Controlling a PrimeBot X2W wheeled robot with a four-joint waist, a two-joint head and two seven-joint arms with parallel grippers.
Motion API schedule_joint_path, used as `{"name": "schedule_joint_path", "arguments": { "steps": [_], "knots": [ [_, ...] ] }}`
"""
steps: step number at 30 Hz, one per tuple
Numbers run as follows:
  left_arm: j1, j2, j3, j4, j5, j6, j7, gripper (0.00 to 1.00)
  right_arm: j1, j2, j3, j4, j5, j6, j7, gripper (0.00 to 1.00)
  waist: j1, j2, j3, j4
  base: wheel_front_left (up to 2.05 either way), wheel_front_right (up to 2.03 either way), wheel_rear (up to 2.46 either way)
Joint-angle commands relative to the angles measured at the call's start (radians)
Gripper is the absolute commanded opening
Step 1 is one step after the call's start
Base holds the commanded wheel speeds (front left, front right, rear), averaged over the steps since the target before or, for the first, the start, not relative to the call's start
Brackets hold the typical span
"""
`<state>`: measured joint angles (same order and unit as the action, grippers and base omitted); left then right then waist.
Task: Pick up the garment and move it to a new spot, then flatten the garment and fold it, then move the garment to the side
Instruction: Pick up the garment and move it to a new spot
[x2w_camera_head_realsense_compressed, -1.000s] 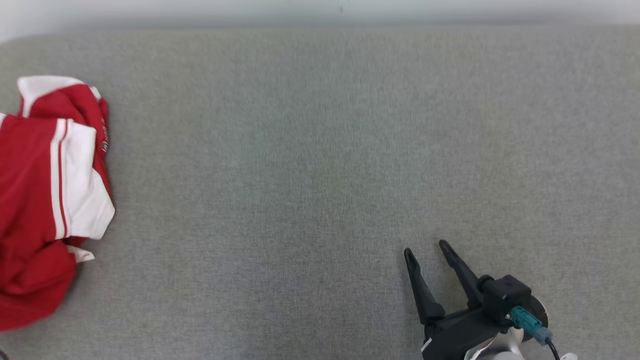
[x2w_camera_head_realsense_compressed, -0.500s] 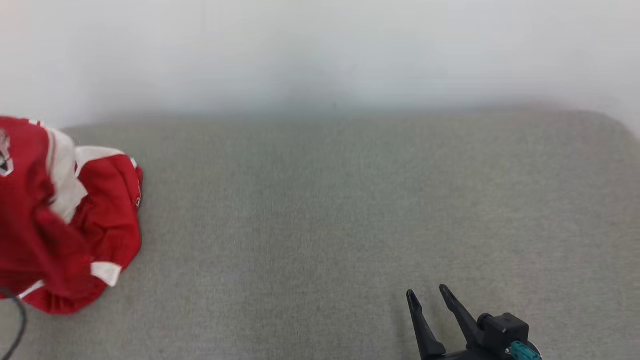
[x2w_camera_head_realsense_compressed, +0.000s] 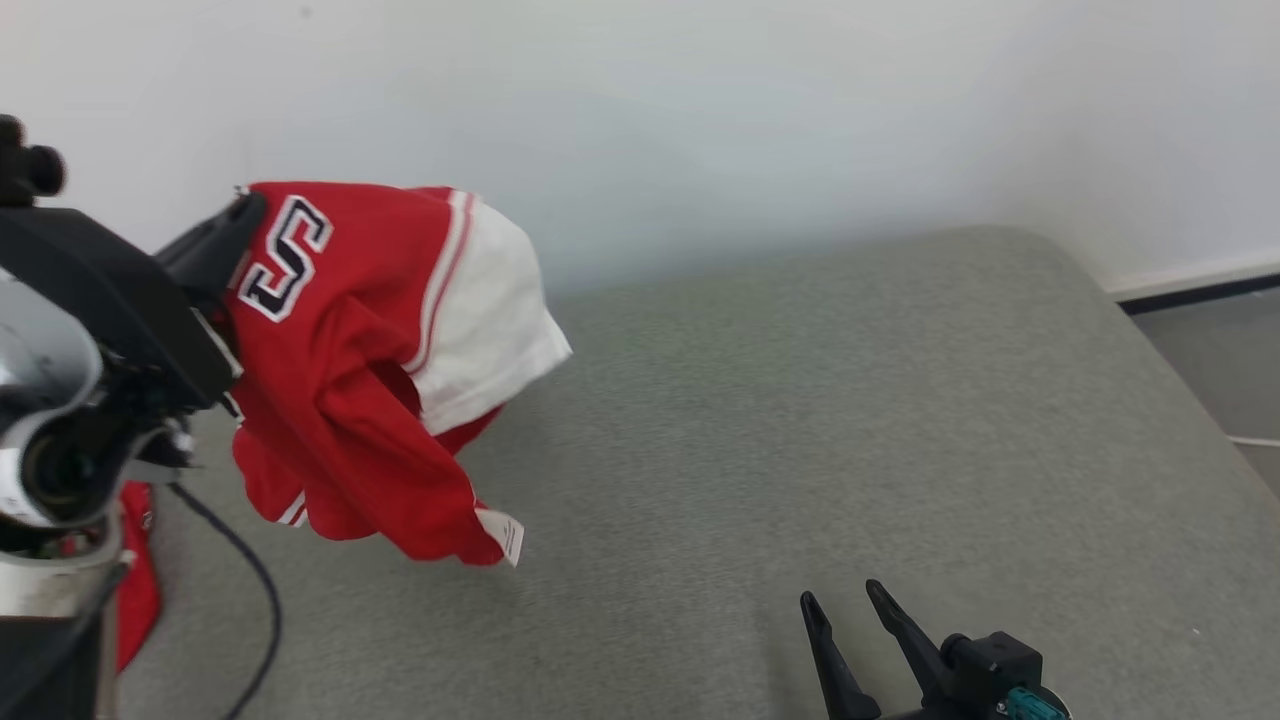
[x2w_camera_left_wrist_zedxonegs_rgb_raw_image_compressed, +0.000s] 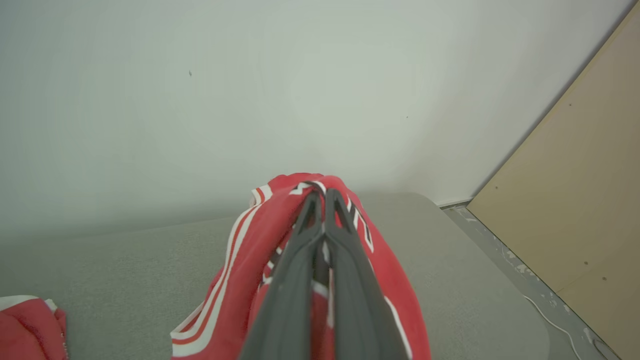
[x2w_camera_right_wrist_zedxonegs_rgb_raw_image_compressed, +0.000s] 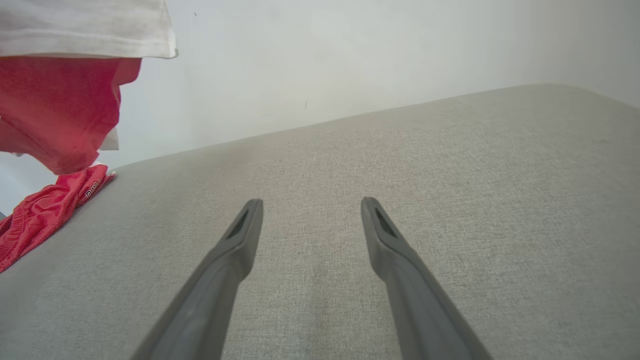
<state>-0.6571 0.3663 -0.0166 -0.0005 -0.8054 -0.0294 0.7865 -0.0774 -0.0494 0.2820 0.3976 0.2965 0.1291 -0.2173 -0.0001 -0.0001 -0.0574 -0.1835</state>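
Red jersey (x2w_camera_head_realsense_compressed: 360, 350), soft knit, white sleeve panel and stitched numeral: pinched by the fully closed left gripper (x2w_camera_left_wrist_zedxonegs_rgb_raw_image_compressed: 322, 195), hanging above the far left edge of the grey woven pad (x2w_camera_head_realsense_compressed: 800, 400), presumably for carrying to a new spot. Right gripper (x2w_camera_head_realsense_compressed: 842, 595), tapered dark jaws spread wide, empty, low at the near edge, probably awaiting the flattening

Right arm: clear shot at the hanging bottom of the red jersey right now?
Probably yes. The right gripper is open and empty, with bare grey surface between it and the jersey, which hangs from the shut left gripper. Whether the arm stretches that far is unclear.
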Motion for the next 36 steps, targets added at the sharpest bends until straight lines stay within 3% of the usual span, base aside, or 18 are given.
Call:
{"name": "schedule_joint_path", "arguments": {
  "steps": [1,8,14,22,23,24,25,26,36],
  "knots": [
    [0.012,-0.02,-0.007,-0.001,-0.007,0.0,-0.016,0.0,0.006,-0.002,-0.001,-0.006,-0.011,0.003,0.004,1.0,0.0001,0.0001,0.005,-0.095,0.0,0.0,0.0],
    [0.073,-0.098,-0.07,0.068,0.037,-0.012,-0.103,0.0,-0.009,-0.002,0.002,-0.029,-0.029,0.003,0.026,1.0,0.0001,0.0001,0.048,-0.197,0.0,0.0,0.0],
    [0.153,-0.157,-0.087,0.197,0.066,-0.024,-0.24,0.0,-0.012,-0.002,0.012,-0.049,-0.036,0.003,0.045,1.0,0.0001,0.0001,0.083,-0.261,0.0,0.0,0.0],
    [0.188,-0.242,-0.127,0.42,0.12,-0.05,-0.463,0.0,-0.007,-0.001,0.007,-0.067,-0.052,0.003,0.064,1.0,0.0001,0.0001,0.108,-0.28,0.0,0.0,0.0],
    [0.177,-0.25,-0.134,0.443,0.132,-0.052,-0.498,0.2,-0.004,-0.001,0.005,-0.069,-0.055,0.003,0.066,1.0,0.0001,0.0001,0.109,-0.275,0.0,0.0,0.0],
    [0.177,-0.25,-0.134,0.443,0.132,-0.052,-0.498,0.2,-0.004,-0.001,0.005,-0.069,-0.055,0.003,0.066,1.0,0.0001,0.0001,0.109,-0.275,0.0,0.0,0.0],
    [0.168,-0.259,-0.144,0.462,0.145,-0.056,-0.528,0.51,-0.002,-0.001,0.005,-0.072,-0.055,0.003,0.069,1.0,0.0001,0.0001,0.108,-0.27,0.0,0.0,0.0],
    [0.16,-0.265,-0.152,0.48,0.158,-0.057,-0.56,1.0,0.001,-0.001,0.006,-0.075,-0.056,0.003,0.073,1.0,0.0001,0.0001,0.106,-0.264,0.0,0.0,0.0],
    [0.192,-0.273,-0.2,0.512,0.282,-0.046,-0.864,1.0,0.033,-0.002,-0.028,-0.093,-0.068,0.003,0.084,1.0,0.0001,0.0001,0.051,-0.147,0.0,0.0,0.0]
  ]
}}
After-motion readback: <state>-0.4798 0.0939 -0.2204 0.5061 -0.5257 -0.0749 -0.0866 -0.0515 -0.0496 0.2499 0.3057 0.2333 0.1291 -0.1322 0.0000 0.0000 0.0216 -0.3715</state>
